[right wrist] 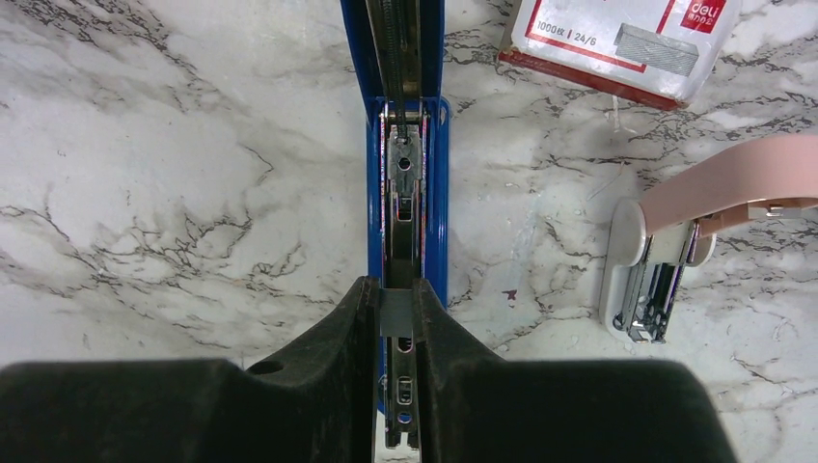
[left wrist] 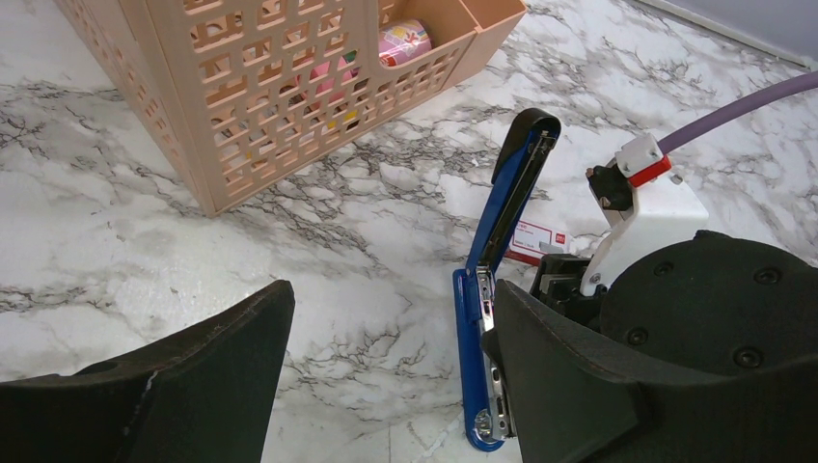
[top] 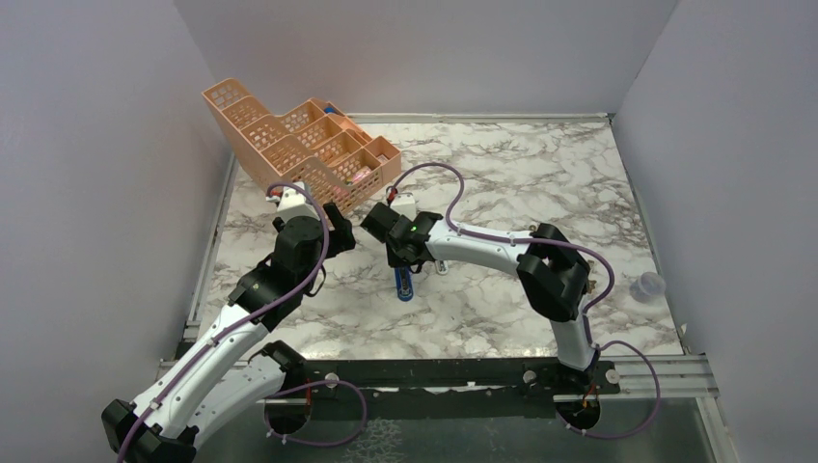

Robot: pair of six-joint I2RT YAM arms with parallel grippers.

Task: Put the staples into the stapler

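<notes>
While the right claw (right wrist: 395, 289) grips the small silvery-grey ribbed staples (right wrist: 395, 318), they sit over the silver channel of the slim blue stapler (right wrist: 434, 193), open on the marble table (right wrist: 174, 174). Ahead of the released left claw (left wrist: 388, 294), a peach mesh organiser (left wrist: 289, 116) holds a pink roll (left wrist: 405, 40). Right of the right claw lies a red-and-white cardboard box (right wrist: 617, 43); to its left, open marble.

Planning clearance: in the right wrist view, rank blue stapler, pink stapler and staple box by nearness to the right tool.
1. Blue stapler, directly beneath the right tool.
2. Pink stapler, at frame right.
3. Staple box, frame top right.
</notes>
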